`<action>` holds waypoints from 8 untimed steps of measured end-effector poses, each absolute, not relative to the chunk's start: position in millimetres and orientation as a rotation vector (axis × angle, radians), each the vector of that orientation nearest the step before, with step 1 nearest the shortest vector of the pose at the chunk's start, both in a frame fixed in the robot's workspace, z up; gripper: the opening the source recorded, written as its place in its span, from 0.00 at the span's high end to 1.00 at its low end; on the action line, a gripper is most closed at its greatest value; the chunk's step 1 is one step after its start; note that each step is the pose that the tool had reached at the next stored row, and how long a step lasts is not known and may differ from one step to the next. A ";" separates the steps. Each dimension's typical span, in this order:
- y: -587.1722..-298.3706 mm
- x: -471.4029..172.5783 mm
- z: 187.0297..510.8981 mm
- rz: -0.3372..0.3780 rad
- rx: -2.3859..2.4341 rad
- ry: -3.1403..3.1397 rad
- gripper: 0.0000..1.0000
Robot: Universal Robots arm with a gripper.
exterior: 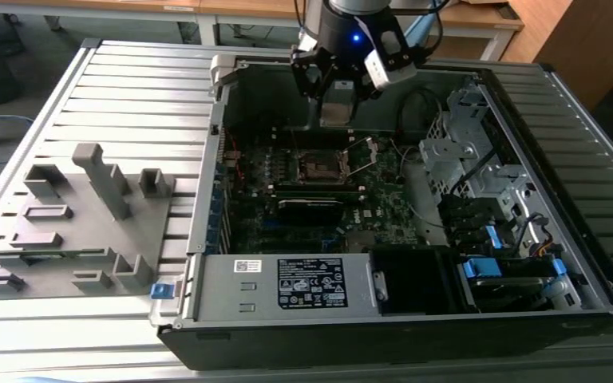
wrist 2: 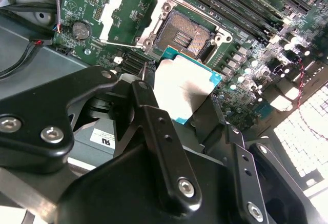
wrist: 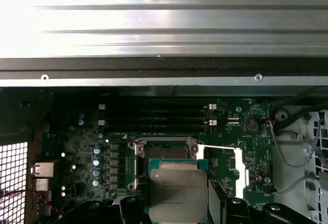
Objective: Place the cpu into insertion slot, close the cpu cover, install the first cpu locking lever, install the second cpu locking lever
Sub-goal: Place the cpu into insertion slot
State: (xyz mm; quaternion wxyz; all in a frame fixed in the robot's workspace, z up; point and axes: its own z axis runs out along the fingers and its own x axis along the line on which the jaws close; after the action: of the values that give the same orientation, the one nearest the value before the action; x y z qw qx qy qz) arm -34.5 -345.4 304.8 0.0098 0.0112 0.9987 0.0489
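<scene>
My gripper (exterior: 337,100) hangs above the back of the open computer case and is shut on the cpu (exterior: 335,112). In both wrist views the cpu (wrist 2: 184,88) (wrist: 178,190) is a flat square chip with a grey metal top, clamped at its edges between the black fingers (wrist 2: 149,112). It is in the air, just short of the insertion slot (wrist 2: 187,32) (wrist: 166,152) (exterior: 321,166), whose dark recessed centre lies bare. The cpu cover (wrist 2: 123,16) (wrist: 238,165) is flipped open and lies beside the slot.
Black memory slots (wrist: 156,116) run along one side of the slot. A cable bundle (exterior: 418,104) and a drive cage with blue tabs (exterior: 488,239) fill the exterior view's right. A grey fixture plate (exterior: 73,231) lies outside the case on the exterior view's left.
</scene>
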 end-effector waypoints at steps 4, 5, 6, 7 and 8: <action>-345.4 -34.5 303.3 0.152 0.035 3.118 0.46; -345.4 -34.5 302.4 0.152 0.035 3.118 0.46; -345.4 -34.5 301.6 0.152 0.035 3.118 0.46; -345.4 -34.5 301.6 0.152 0.035 3.118 0.46; -345.4 -34.5 301.6 0.152 0.035 3.118 0.46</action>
State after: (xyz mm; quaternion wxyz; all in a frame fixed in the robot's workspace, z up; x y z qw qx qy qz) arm -34.5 -345.4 301.6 0.0098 0.0112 0.9987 0.0488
